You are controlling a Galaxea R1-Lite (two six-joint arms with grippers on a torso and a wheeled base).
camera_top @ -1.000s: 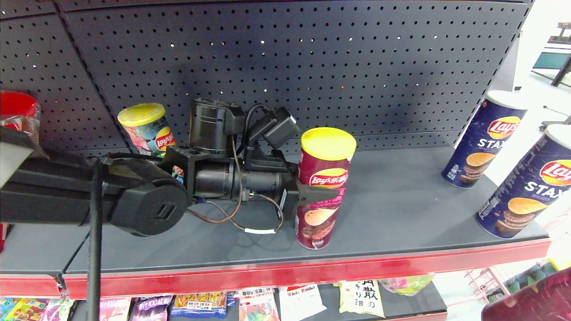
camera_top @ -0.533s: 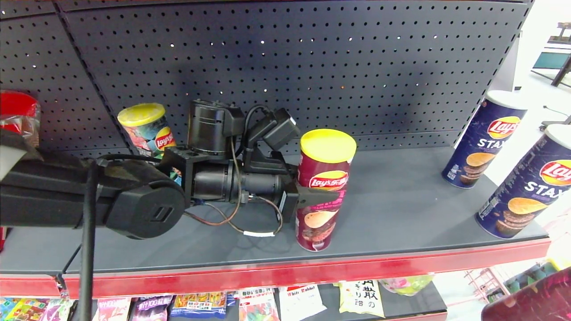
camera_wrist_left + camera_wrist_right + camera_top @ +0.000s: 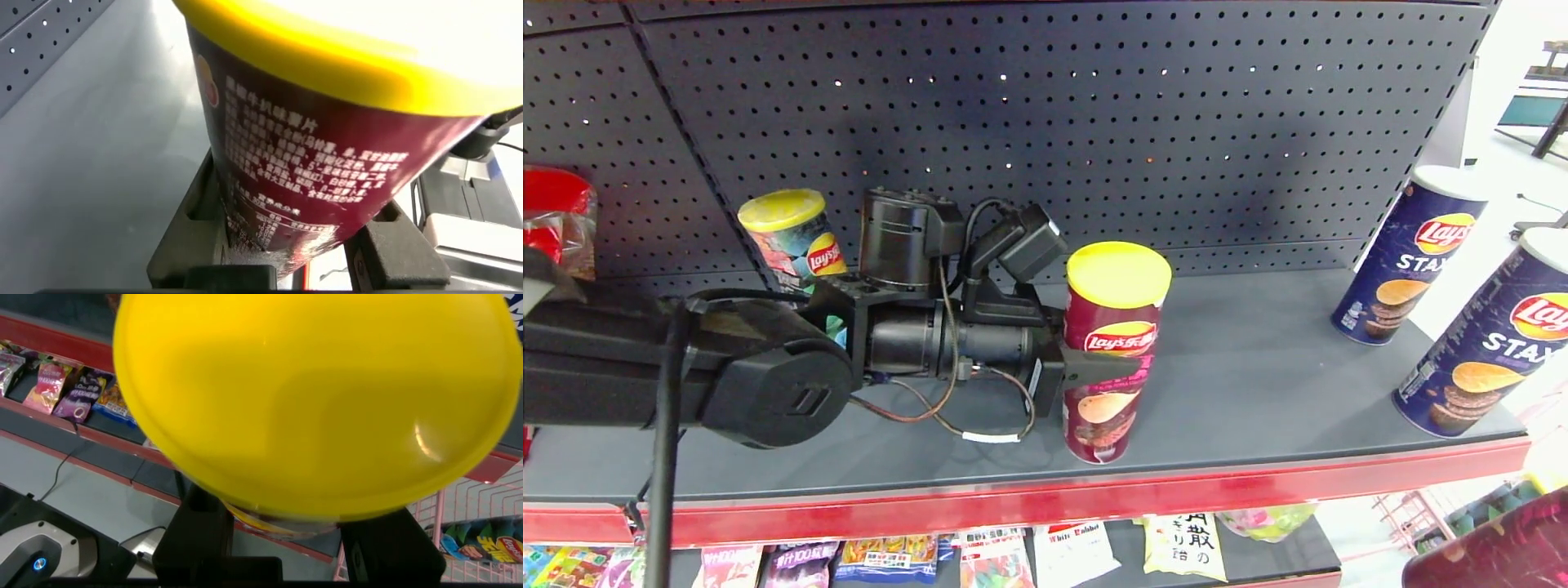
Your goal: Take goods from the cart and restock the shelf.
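A maroon chips can (image 3: 1112, 359) with a yellow lid stands upright near the front of the grey shelf (image 3: 1258, 384). My left gripper (image 3: 1107, 367) is shut on its middle from the left side. The left wrist view looks along this can (image 3: 310, 155), with the fingers (image 3: 196, 220) pressed against both sides. My right gripper (image 3: 294, 539) is shut on a second can (image 3: 310, 400), whose yellow lid faces the camera. It hangs in front of the shelf's red edge.
A colourful yellow-lidded can (image 3: 792, 233) stands at the back left behind my left arm. Two blue cans (image 3: 1409, 253) (image 3: 1486, 343) stand at the right end. The red front lip (image 3: 1045, 498) borders the shelf. Snack bags (image 3: 1013, 555) lie on the shelf below.
My left gripper has moved slightly with the maroon can, bringing its base closer to the shelf's front edge.
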